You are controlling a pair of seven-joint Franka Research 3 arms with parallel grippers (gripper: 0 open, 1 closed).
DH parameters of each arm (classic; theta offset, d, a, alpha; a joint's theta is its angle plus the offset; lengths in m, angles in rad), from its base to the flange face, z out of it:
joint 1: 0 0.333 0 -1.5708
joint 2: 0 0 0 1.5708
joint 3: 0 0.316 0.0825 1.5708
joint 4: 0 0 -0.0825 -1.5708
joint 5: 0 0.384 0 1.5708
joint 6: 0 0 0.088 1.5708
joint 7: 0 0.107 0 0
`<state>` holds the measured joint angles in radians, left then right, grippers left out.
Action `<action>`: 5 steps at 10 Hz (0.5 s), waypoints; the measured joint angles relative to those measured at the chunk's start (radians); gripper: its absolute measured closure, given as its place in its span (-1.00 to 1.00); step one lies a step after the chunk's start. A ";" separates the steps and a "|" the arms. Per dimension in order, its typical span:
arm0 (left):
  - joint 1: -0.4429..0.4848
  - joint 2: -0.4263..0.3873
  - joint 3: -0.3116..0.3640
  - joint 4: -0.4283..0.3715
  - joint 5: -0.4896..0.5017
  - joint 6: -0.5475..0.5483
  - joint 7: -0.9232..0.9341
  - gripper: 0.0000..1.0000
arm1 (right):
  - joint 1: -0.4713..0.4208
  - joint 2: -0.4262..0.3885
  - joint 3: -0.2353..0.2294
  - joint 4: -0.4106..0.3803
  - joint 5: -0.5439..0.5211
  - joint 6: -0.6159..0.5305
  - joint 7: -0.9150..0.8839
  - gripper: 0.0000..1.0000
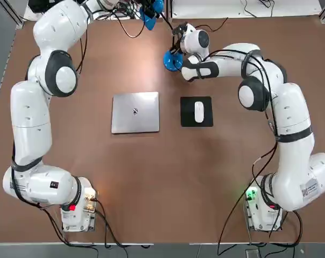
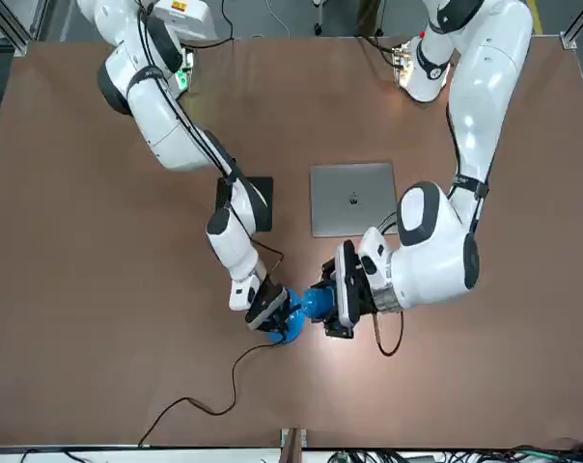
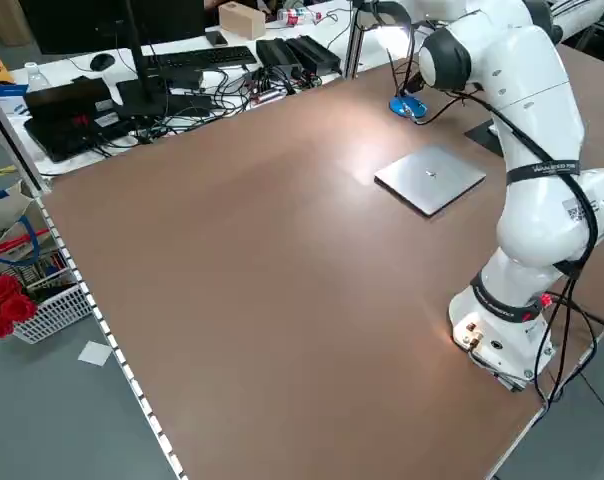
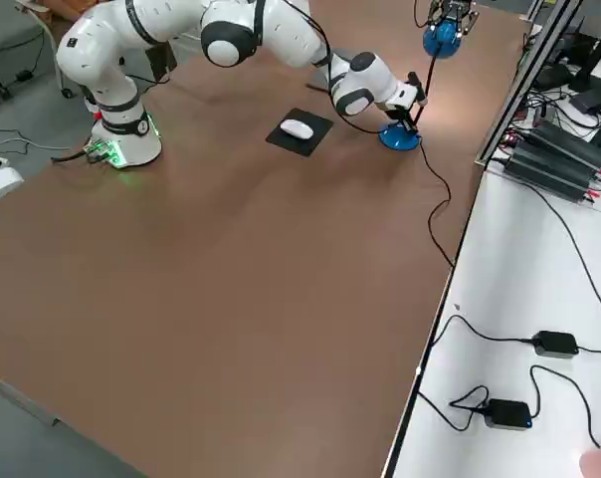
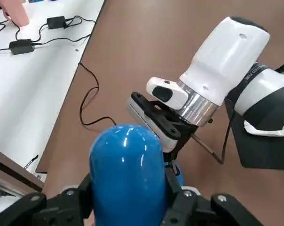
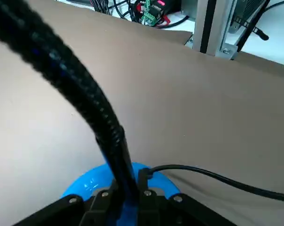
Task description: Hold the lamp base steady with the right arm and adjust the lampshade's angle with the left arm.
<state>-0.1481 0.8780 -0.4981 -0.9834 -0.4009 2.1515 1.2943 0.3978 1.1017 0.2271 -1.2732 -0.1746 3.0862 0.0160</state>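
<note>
At the worktop's [image 1: 152, 177] far edge beyond the laptop [image 1: 135, 112], the right gripper [image 2: 268, 311] pins the lamp base [image 4: 399, 137], jaws pinched around the gooseneck's foot. Just above the lamp base, the left gripper [image 5: 128, 200] clamps the lampshade [image 5: 126, 176]. Adjustment appears underway; next likely calls for a gentle tilt. No containers on the worktop.

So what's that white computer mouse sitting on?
The white mouse lies on a black mouse pad, beside the closed silver laptop. The table under the pad is covered, so hidden.
</note>
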 joint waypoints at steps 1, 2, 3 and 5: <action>0.000 0.000 0.000 0.000 0.000 0.000 -0.003 -0.17 | 0.000 0.000 -0.001 0.000 0.000 0.000 0.000 0.70; 0.000 0.000 0.000 0.000 0.000 0.000 -0.024 -0.17 | 0.001 0.000 -0.001 0.000 0.000 0.001 0.000 0.70; 0.000 0.000 0.000 0.000 0.000 0.000 -0.055 -0.17 | 0.001 0.000 -0.001 0.000 0.000 0.001 0.000 0.70; 0.000 0.000 0.001 0.000 0.000 0.000 -0.105 -0.15 | 0.001 0.000 -0.001 0.000 0.000 0.001 0.000 0.70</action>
<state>-0.1480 0.8781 -0.4972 -0.9835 -0.4011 2.1517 1.1897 0.3990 1.1017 0.2257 -1.2733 -0.1746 3.0872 0.0160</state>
